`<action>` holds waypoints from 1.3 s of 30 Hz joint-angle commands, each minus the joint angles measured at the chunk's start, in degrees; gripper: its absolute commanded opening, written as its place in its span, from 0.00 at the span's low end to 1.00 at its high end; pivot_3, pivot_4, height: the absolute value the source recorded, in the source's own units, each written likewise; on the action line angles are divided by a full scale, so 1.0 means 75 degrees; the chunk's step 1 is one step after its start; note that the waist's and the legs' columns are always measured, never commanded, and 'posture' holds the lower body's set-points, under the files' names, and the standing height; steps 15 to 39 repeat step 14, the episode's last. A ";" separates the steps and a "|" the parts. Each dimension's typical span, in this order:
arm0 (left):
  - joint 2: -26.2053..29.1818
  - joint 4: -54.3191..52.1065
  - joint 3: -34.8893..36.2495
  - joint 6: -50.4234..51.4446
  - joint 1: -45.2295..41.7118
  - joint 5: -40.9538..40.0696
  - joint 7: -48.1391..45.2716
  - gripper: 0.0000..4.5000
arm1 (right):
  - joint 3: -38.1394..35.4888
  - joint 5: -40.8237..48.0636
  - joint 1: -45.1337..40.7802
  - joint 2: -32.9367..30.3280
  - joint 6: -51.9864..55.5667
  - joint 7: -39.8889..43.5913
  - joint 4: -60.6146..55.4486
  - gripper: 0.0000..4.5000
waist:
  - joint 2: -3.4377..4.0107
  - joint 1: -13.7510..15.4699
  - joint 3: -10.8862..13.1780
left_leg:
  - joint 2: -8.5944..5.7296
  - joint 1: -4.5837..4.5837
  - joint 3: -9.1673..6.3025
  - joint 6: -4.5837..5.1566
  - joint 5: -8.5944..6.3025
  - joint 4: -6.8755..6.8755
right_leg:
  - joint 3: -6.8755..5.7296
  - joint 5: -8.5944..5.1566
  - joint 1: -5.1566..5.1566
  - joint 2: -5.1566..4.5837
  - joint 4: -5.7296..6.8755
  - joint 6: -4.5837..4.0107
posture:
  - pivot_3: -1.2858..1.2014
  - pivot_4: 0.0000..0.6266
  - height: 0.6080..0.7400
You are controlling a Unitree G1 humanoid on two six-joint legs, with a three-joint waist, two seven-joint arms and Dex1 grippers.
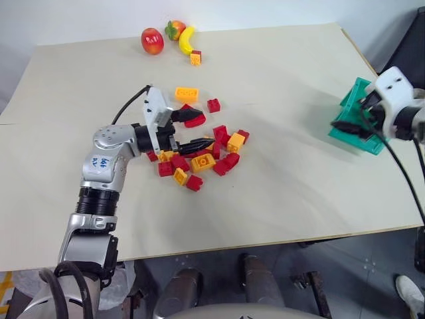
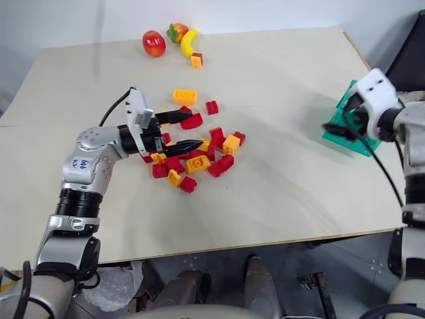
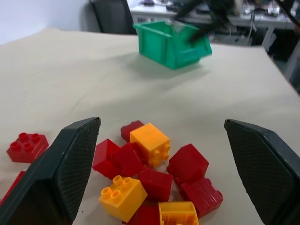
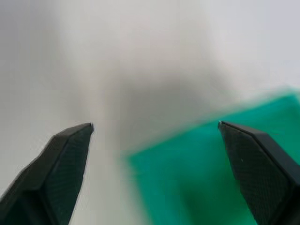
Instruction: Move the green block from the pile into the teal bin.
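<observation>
The pile (image 1: pixel 199 156) of red and yellow-orange studded bricks lies mid-table. My left gripper (image 1: pixel 201 129) hovers level over its left part, open, with nothing between its fingers (image 3: pixel 65 164); the bricks show in the gap below. The teal bin (image 1: pixel 358 129) stands at the table's right edge and is also seen past the pile in the left wrist view (image 3: pixel 171 44). My right gripper (image 1: pixel 352 118) hangs over the bin's near side, open and empty, with the bin's teal wall (image 4: pixel 201 173) under it. The green block is out of view.
A yellow brick (image 1: pixel 186 94) and a red brick (image 1: pixel 213 105) lie just behind the pile. At the back stand a toy apple (image 1: pixel 152 41), a banana (image 1: pixel 186 40) and a small yellow-red brick (image 1: pixel 196 58). A black chair (image 1: pixel 405 40) sits past the right edge.
</observation>
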 commanded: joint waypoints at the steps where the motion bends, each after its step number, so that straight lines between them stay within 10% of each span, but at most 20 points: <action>1: 0.0483 -0.0459 0.0623 0.0248 0.0280 -0.0341 0.0085 1.00 | -0.0651 0.1258 0.0889 0.0102 0.0022 0.0920 -0.1475 0.99 | 0.0001 -0.0003 0.0000 | -0.0003 0.0000 0.0005 0.0000 0.0000 0.0006 | 0.0006 0.0002 -0.0003 -0.0001 0.0006 -0.0001 | 0.52 0.24 1.00; 14: 0.2037 -0.1007 0.2539 -0.0028 0.2930 -0.0631 0.0210 1.00 | -0.1537 0.2152 0.3181 0.0957 -0.2554 0.1433 -0.1231 0.99 | 0.0007 0.0050 0.0004 | 0.0021 0.0024 0.0020 -0.0002 0.0000 0.0017 | 0.0020 0.0035 0.0025 0.0027 -0.0015 -0.0026 | 0.52 0.24 1.00; 39: 0.2037 -0.1007 0.2539 -0.0028 0.2930 -0.0631 0.0210 1.00 | -0.1537 0.2152 0.3181 0.0957 -0.2554 0.1433 -0.1231 0.99 | 0.0007 0.0050 0.0004 | 0.0021 0.0024 0.0020 -0.0002 0.0000 0.0017 | 0.0020 0.0035 0.0025 0.0027 -0.0015 -0.0026 | 0.52 0.24 1.00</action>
